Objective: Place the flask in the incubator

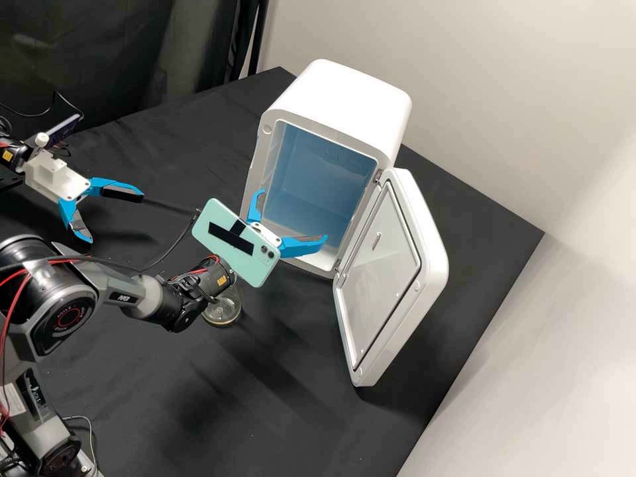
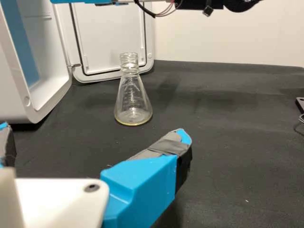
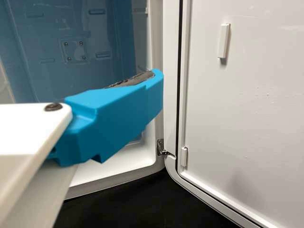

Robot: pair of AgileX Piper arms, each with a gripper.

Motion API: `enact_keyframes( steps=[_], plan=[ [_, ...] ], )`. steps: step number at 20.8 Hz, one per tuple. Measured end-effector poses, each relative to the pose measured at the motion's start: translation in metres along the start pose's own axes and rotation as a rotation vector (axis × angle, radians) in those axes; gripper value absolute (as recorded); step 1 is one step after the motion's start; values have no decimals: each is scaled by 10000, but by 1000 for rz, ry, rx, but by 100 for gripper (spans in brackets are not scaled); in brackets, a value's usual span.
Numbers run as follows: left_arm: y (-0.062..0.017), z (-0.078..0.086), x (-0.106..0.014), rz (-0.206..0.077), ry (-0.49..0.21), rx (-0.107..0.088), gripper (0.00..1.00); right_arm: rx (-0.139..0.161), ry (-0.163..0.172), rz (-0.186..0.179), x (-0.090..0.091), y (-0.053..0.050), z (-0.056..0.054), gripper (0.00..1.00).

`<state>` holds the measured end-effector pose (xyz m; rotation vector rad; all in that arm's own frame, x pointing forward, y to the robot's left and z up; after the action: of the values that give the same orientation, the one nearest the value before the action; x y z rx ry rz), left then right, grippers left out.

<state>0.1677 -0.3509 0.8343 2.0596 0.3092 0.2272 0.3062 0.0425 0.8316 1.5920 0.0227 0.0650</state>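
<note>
The clear glass flask (image 1: 224,310) stands upright and empty on the black bench, partly behind the right arm's wrist; it rises in the left wrist view (image 2: 133,92) well ahead of the fingers. The white incubator (image 1: 344,99) stands open with a blue inside, and its door (image 1: 424,265) is swung wide to the right. My right gripper (image 1: 293,215) is open at the mouth of the incubator with nothing between its fingers; one blue finger (image 3: 118,109) shows against the chamber. My left gripper (image 1: 114,217) is open above the bench at the far left, apart from the flask.
A mint-green phone (image 1: 238,242) is strapped to the right arm's wrist, just above the flask. The bench edge (image 1: 464,391) runs diagonally at the right, under the open door. A dark curtain hangs at the back left.
</note>
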Motion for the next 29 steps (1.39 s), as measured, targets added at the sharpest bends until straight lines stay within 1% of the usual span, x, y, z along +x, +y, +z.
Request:
enact_keyframes(
  steps=[2, 4, 6, 7, 11, 12, 13, 16, 17, 18, 20, 22, 23, 26, 29],
  plan=[
    [4, -21, -7, 2, 7, 1, 100, 0, 0, 0, 0, 0, 0, 100],
    [11, -48, -13, 7, 21, -4, 100, 0, 0, 0, 0, 0, 0, 100],
    [17, -74, -20, 12, 34, -20, 100, 0, 1, 1, 0, 1, -1, 100],
    [19, -81, -21, 13, 38, -22, 100, 0, 1, 1, 0, 1, -1, 100],
    [15, -73, -22, 8, 27, -19, 100, 2, 1, 1, 0, 1, -1, 100],
    [15, -71, -22, 8, 25, -18, 100, 1, 3, 3, -6, 8, 9, 100],
    [15, -71, -22, 8, 25, -18, 100, -3, 7, 12, -27, 21, 32, 100],
    [15, -71, -22, 8, 25, -20, 100, -18, 19, 22, -107, 40, 95, 100],
    [15, -71, -22, 8, 25, -20, 100, -19, 21, 28, -147, 53, 117, 100],
    [15, -71, -22, 8, 25, -20, 100, -12, 24, 30, -186, 60, 140, 100],
    [24, -72, -26, 13, 27, -19, 100, -13, 21, 29, -257, 65, 182, 100],
    [37, -78, -38, 19, 27, -21, 100, -21, 28, 35, -314, 70, 224, 100],
    [37, -81, -44, 20, 27, -24, 100, -15, 28, 28, -343, 60, 243, 100],
    [25, -70, -60, 15, 21, -35, 100, -22, 36, 5, -422, 20, 280, 100],
    [34, -66, -63, 19, 19, -32, 100, -29, 36, -9, -501, -1, 319, 100]
  ],
)
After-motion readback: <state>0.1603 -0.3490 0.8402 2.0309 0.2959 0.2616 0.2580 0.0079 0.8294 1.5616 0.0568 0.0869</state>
